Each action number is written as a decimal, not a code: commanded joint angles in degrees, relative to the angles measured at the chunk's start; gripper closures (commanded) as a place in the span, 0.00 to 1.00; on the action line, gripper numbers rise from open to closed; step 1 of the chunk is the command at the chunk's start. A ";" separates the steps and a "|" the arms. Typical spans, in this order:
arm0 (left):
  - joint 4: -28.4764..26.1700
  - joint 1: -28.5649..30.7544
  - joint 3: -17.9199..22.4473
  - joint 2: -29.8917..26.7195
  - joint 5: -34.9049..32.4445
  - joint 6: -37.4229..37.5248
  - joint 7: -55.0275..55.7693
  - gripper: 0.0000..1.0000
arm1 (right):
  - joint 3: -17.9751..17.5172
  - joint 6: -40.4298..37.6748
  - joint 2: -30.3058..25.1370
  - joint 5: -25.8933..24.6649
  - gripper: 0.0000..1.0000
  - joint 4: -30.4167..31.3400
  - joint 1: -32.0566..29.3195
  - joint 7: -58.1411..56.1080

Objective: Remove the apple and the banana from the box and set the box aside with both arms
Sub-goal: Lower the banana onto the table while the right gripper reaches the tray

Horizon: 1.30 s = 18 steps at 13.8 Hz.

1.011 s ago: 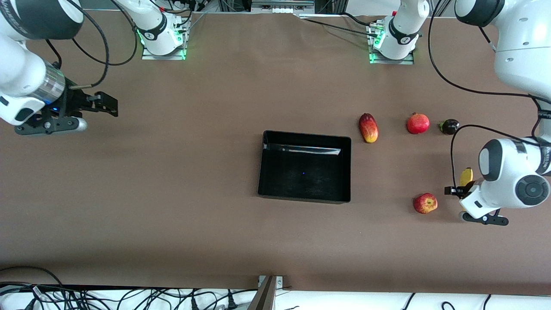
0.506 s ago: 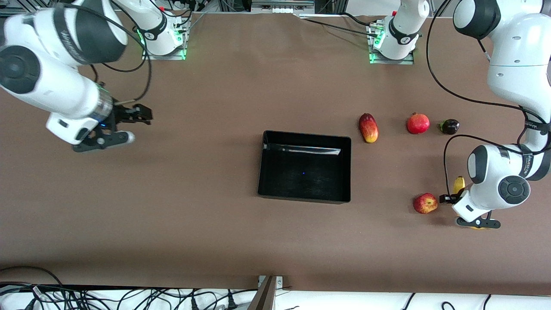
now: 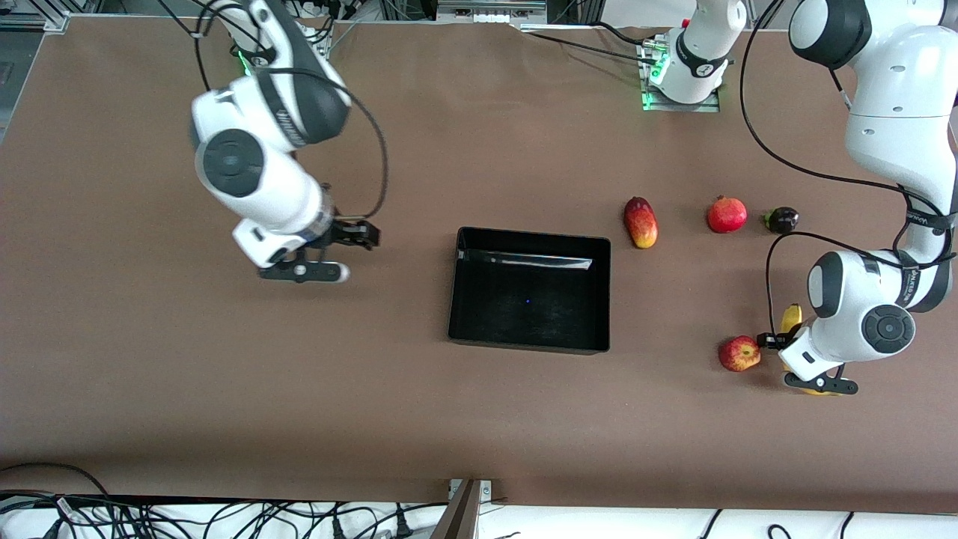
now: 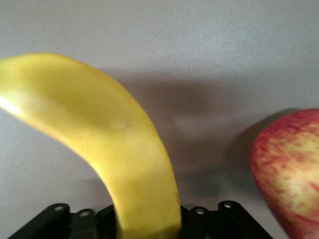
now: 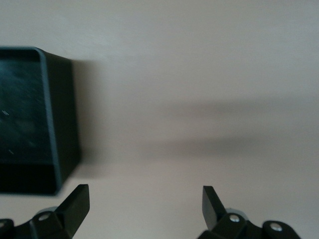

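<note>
Fingers of the left gripper [image 3: 778,346] are almost shut by the banana [image 4: 107,144], with nothing between them. In the left wrist view the banana comes out from beyond the black fingers and curves away over the table [image 3: 419,419]. The apple [image 3: 739,353] sits just beside the gripper, on the side toward the box [image 3: 528,344]. In the front view only a yellow tip of the banana shows above the gripper, and a bit more yellow peeks out under the wrist. I cannot tell if the banana is off the table.

The right gripper [image 3: 358,238] hangs over the table near the box, on the side toward the right arm's end. Its two fingers [image 5: 75,204] are spread wide and hold nothing. The right wrist view shows a corner of the box close by.

The box sits in the middle of the table. The mango [image 3: 641,222], the pomegranate [image 3: 727,215] and a small dark fruit [image 3: 783,219] lie in a row, farther from the front camera than the apple.
</note>
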<state>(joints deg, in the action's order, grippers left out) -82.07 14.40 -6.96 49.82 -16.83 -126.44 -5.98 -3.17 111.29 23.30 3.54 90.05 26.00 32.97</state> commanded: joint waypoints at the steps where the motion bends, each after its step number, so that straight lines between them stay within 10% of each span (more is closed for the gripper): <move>1: -0.90 1.15 -0.78 -0.77 1.01 -0.74 -2.02 0.00 | 0.53 7.94 5.69 0.51 0.00 -1.99 4.66 7.70; 4: -0.90 1.33 -0.78 -1.39 0.93 -0.13 -1.40 0.00 | 0.53 16.31 10.09 0.51 0.00 -1.99 8.53 11.31; 8: -0.19 0.63 -1.13 -11.28 1.36 18.46 -1.92 0.00 | 0.88 21.23 14.40 -0.63 0.00 -1.81 13.19 15.02; 9: 0.76 0.36 -1.30 -14.37 2.15 23.12 -1.84 0.00 | 0.88 22.73 15.54 -0.64 0.13 -1.98 13.28 15.02; 12: 3.32 -0.86 -1.22 -20.88 9.08 32.29 -1.23 0.00 | 0.79 23.18 17.39 -0.72 0.94 -1.72 13.29 14.75; 18: 1.57 -8.24 -0.61 -33.71 13.49 39.94 7.81 0.00 | 1.32 16.89 14.69 -0.81 1.00 -1.37 11.71 12.83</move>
<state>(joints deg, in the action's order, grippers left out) -77.97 8.57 -8.45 21.08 -4.34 -89.01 -0.89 -2.12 133.15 40.30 3.36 89.23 38.76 46.36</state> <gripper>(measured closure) 0.000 0.960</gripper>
